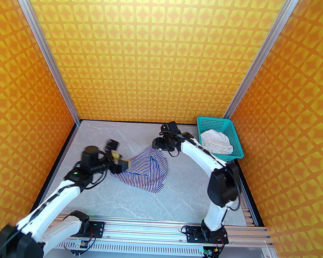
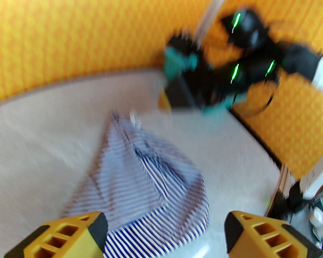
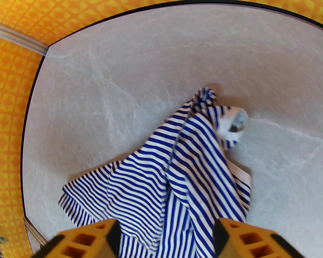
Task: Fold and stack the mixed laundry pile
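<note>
So the striped garment (image 1: 147, 169) is sitting in a rumpled heap on the table (image 1: 106, 201), about the middle of the overhead frame. The big white cloth (image 1: 216, 144) is balled up in the teal basket (image 1: 214, 120) off at the right. Looks to me like the step in hand is spreading the stripy one flat before any folding happens. If it were me I'd grab two real corners or the hem, not a bunched ridge, and pull them apart low over the table until the wrinkles go. Only then fold, otherwise you're just folding a lump. Left pincer (image 2: 165, 226) is wide open at the bottom of its wrist view, hovering at the near edge of the garment with nothing clamped. Right pincer (image 3: 166, 226) also has its jaws well apart, with stripes running up between them at the bottom of its view. Can't tell if the fabric brushes the pads, but it isn't pinched.
</note>
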You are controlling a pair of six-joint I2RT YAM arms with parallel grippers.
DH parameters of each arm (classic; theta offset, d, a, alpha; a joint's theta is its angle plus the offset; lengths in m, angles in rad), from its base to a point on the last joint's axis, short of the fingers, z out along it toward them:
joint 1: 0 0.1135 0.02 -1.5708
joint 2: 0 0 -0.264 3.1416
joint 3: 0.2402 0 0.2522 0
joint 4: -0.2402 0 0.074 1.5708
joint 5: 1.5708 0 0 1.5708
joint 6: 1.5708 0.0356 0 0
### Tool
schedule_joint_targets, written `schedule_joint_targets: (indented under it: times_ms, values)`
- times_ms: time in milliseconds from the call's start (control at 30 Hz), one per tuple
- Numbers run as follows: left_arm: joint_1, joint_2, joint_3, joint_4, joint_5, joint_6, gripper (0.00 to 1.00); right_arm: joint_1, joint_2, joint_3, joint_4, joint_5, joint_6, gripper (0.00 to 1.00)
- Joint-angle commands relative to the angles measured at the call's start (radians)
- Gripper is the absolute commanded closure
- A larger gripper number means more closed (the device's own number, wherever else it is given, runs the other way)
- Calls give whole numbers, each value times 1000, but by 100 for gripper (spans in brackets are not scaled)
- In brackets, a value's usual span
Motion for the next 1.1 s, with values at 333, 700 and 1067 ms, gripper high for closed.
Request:
schedule_joint_targets:
  times_ms: [333, 700, 1067]
  values:
    - [-288, 481, 216, -133, -279, 217, 24, -75, -256, -483, 73, -91, -48, 43]
    - [-318, 764, 399, -127, -393, 278, 40, -75, -175, -409, 140, -119, 3, 53]
    - [-316, 868, 437, -140, -448, 298, 85, -76, -21, -241, 140, -131, 22, 57]
